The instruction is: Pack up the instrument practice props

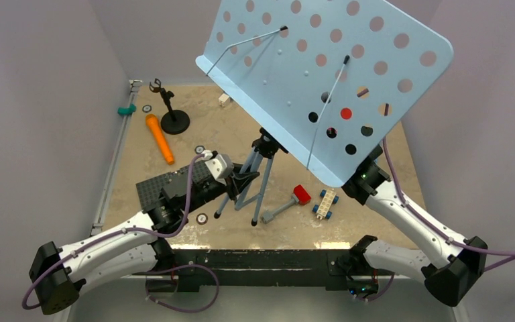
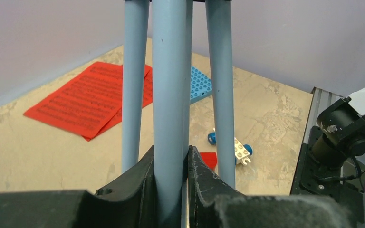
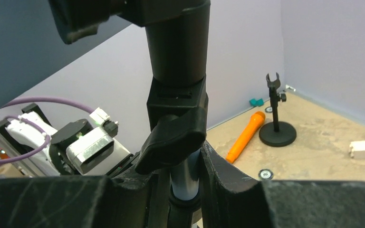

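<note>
I see the tall pale-blue music stand with round holes point(image 1: 328, 74) held up tilted above the sandy table point(image 1: 208, 121), with my left gripper point(image 2: 170, 161) shut tight on one grey tripod leg point(image 2: 170, 71) low down and my right gripper point(image 3: 184, 190) squeezing the thin middle pole point(image 3: 186, 176) just under the black clamp knob point(image 3: 173, 137). The orange toy microphone point(image 1: 159, 139) lies flat beside the small black mic stand with a round base point(image 1: 173, 119) at the far left, well apart from both grippers. The red sheet-music pages point(image 2: 88, 99) lie flat on the table past the tripod legs, near a blue studded plate point(image 2: 200, 84).
</note>
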Motion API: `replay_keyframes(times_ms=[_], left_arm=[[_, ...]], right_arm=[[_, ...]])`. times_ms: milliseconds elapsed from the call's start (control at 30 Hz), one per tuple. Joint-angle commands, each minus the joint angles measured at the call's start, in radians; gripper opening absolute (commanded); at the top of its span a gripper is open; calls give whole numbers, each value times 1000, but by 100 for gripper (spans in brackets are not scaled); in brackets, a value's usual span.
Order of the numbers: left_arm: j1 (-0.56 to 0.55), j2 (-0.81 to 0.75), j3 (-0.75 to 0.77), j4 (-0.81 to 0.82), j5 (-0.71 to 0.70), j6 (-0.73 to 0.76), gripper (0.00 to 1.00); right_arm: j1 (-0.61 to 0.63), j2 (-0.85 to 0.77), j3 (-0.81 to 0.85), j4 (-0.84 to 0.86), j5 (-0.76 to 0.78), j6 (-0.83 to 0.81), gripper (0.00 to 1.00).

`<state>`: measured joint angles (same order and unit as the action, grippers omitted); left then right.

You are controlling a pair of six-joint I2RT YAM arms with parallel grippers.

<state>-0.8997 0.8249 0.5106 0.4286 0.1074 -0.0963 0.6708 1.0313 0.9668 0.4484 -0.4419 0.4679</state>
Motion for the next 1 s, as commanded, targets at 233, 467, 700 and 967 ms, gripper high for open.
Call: replay_keyframes(times_ms=[233,467,700,967], left_arm=[[-76,-65,-10,-18,-188,-202,0],[-114,20,-61,18,-246,-300,0],[-130,72,-87,49,-296,-366,0],[-139,161,-78,92,-328,-379,0]], right_arm=[[-81,63,2,100,-16,269,0],[-130,119,-125,241,-54,343,0],[-189,204,-209,367,-95,385,0],[-227,346,-199,436,-127,419,0]])
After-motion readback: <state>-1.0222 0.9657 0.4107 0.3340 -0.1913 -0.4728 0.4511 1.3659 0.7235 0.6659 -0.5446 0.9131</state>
